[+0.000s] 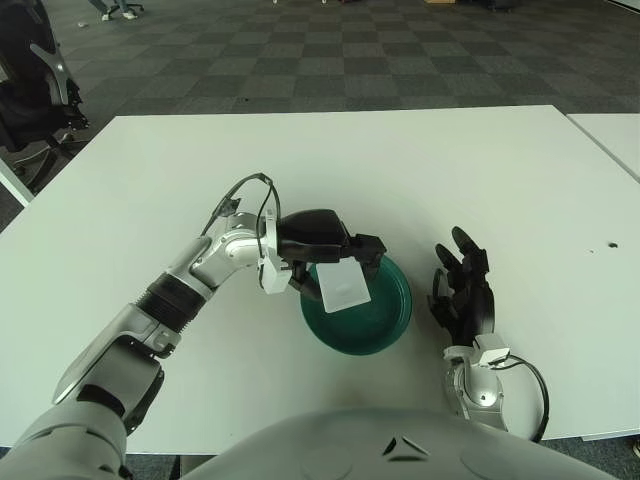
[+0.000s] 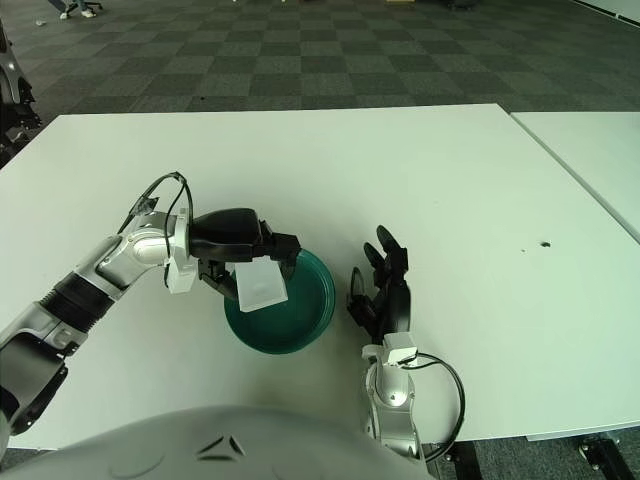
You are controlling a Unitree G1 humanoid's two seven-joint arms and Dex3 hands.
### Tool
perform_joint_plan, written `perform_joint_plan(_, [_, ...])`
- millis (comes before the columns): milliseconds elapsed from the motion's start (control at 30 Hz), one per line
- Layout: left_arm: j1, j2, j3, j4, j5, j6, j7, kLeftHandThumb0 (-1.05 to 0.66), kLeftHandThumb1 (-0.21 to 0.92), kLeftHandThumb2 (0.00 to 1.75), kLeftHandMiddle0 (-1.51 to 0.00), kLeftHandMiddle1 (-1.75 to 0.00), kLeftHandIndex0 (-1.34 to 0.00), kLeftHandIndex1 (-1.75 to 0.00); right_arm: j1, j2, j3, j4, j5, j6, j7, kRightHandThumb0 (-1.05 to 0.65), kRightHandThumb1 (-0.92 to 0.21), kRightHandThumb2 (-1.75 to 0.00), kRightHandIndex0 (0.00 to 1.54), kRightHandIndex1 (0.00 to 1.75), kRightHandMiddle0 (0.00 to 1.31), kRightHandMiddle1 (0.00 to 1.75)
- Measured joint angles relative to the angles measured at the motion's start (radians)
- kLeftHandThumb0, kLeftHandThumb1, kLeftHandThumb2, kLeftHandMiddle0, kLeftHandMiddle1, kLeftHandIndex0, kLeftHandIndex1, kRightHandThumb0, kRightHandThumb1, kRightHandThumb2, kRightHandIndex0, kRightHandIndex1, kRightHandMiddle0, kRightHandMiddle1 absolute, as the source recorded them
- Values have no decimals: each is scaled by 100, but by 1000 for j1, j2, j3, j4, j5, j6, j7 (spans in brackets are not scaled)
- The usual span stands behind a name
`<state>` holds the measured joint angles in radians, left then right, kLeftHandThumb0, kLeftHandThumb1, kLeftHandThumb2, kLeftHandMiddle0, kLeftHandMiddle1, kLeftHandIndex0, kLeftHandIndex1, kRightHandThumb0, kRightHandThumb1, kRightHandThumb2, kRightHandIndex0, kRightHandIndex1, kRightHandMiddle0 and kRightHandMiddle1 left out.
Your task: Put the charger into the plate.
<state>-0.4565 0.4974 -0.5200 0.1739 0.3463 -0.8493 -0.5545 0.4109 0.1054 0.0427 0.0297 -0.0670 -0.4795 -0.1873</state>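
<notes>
The charger (image 1: 343, 287), a flat white block, sits in the grip of the left hand (image 1: 325, 245), pinched between the dark fingers (image 1: 366, 246) that curl around its upper edge. It hangs below those fingers, tilted, over the left part of the green plate (image 1: 385, 320), which lies directly beneath and just to the right of the hand. Whether the charger's lower edge touches the plate's inner surface cannot be told from either view. The left forearm reaches in from the lower left, with a black cable (image 1: 245, 190) looping above the wrist.

The right hand (image 1: 462, 292) shows to the right of the plate, close to its rim but apart from it, palm turned inward, its black fingers spread and upright, holding nothing. Its silver wrist sits nearer the table's front edge, with a thin cable curving off to its right.

All of this is on a white table (image 1: 400, 170). Beyond the far edge of the table, away from both hands, is a dark checkered carpet (image 1: 330, 50).
</notes>
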Motion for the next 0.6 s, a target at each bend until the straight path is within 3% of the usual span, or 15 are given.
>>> perform_joint_plan(400, [-6, -60, -8, 108, 110, -50, 38, -50, 23, 142, -117, -175, -68, -175, 0, 0, 0, 0, -2, 0, 0, -68, -92, -62, 16, 55, 0, 60])
perform_joint_plan(600, [-26, -96, -38, 130, 221, -48, 53, -51, 22, 142, -118, -175, -68, -175, -1, -1, 0, 1, -2, 0, 1, -68, -92, -62, 16, 55, 0, 60])
